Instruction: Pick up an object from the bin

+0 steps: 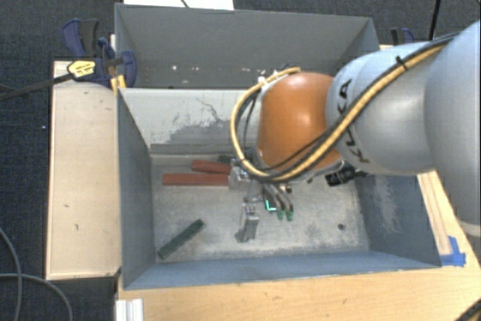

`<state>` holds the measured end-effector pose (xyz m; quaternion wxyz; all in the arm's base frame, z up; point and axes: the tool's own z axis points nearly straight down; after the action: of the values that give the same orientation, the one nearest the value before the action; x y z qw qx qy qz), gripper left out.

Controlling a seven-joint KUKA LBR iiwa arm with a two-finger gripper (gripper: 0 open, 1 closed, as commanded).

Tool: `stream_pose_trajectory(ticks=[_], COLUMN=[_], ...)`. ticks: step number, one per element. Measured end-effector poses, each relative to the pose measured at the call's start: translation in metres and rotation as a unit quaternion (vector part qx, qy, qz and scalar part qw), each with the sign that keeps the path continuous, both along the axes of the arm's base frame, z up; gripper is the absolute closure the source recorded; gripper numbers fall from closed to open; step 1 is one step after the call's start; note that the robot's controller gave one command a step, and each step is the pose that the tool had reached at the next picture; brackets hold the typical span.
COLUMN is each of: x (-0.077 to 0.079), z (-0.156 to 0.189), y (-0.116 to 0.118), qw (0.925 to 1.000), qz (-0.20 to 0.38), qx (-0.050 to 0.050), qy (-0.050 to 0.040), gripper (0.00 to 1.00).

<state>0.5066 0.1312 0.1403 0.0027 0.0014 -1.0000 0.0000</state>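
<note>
Camera view: pincer [249,225] low over bare bin [331,233] floor, can't tell if clenched or released. Red sticks [197,174] sit just up-left of it, green bar [179,238] farther left; closing here likely grabs nothing.

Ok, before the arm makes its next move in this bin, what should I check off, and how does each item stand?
1. Gripper low inside the bin, near the floor's middle: ok.
2. Anything held: cannot tell.
3. A thing within close range: no loose piece at the gripper's tips: not ok.
4. Red-brown bars lie apart from the gripper, toward the view's left: ok.
5. Dark green stick at the front left, well clear: ok.
</note>
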Motion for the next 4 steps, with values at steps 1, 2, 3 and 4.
stream_pose_trajectory(ticks=[1, 2, 3, 4], x=[0.002, 0.018, 0.001, 0.004], z=[0.003, -0.013, -0.035, -0.070], y=[0.000, 0.025, 0.094, 0.059], qw=[1.0000, 0.9977, 0.9803, 0.9731], qz=[-0.002, 0.067, 0.197, 0.230], qx=[0.000, 0.000, 0.001, 0.001], qy=[-0.0035, -0.0060, -0.0035, -0.0036], gripper=[0.00, 0.00, 0.00, 1.00])
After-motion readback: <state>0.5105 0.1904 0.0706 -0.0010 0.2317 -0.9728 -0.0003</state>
